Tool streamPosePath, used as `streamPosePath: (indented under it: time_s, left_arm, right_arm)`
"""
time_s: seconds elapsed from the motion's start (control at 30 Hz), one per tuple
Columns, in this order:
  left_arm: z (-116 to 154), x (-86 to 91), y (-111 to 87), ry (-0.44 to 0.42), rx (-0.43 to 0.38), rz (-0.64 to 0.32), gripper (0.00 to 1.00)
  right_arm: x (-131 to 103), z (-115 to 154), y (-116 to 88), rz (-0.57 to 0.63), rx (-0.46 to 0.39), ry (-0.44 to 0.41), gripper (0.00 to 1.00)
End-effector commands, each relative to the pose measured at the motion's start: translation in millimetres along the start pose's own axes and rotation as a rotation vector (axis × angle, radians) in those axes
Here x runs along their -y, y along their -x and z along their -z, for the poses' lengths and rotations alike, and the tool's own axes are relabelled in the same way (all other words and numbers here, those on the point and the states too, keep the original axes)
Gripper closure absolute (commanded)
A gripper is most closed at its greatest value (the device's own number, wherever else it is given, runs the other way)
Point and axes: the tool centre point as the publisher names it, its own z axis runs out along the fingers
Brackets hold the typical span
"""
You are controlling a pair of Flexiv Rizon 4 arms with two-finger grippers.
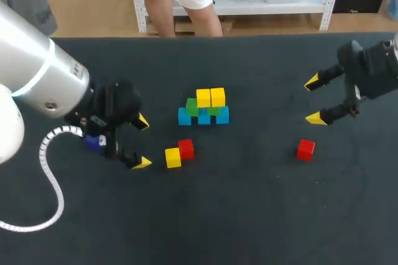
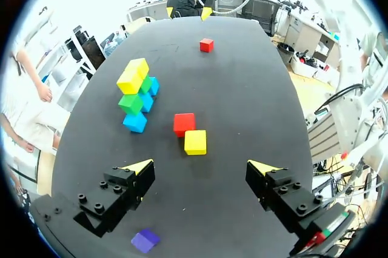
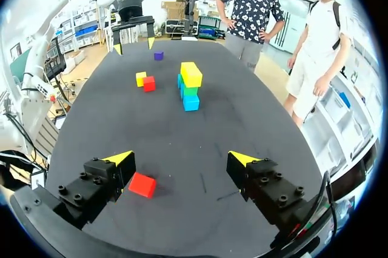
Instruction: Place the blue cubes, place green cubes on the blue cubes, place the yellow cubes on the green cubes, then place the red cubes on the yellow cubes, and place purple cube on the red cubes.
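Yellow-tipped left claw (image 1: 142,142) gapes by loose yellow cube (image 1: 173,157) — right claw (image 1: 314,99) gapes too.

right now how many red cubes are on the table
2. One red cube sits beside the loose yellow cube; the other red cube lies alone near the right arm's fingers.

The left arm (image 1: 37,78) comes in well to the left of the cube stack (image 1: 204,108). Its left tool (image 1: 142,142) is beside the stack's near left corner, fingers spread wide and empty, yellow tips pointing toward the stack. The right arm (image 1: 379,69) holds the right tool (image 1: 314,99) well to the stack's right, likewise spread wide and empty, tips facing the stack.
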Motion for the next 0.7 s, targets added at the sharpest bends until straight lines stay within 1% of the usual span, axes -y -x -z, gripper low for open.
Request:
streamPosePath:
  time_s: [0.03,0.2,0.3,0.53,0.7]
  left_arm:
    - [-17.2,1.4,3.4,-0.004,0.006,-0.003,0.00]
    - [-34.9,-0.2,7.0,-0.027,0.002,-0.003,0.00]
    - [-40.9,-2.2,9.1,-0.031,0.000,0.004,0.00]
    - [-50.3,-3.8,16.4,-0.050,-0.012,-0.008,0.00]
    - [-56.2,-4.4,15.9,-0.062,-0.020,-0.010,0.00]
  right_arm:
    - [0.5,-0.6,-0.7,0.001,0.003,0.001,0.00]
    - [0.5,-0.6,-0.7,0.001,0.003,0.001,0.00]
    - [0.5,-0.6,-0.7,0.001,0.003,0.001,0.00]
    - [0.5,-0.6,-0.7,0.001,0.003,0.001,0.00]
    - [0.5,-0.6,-0.7,0.001,0.003,0.001,0.00]
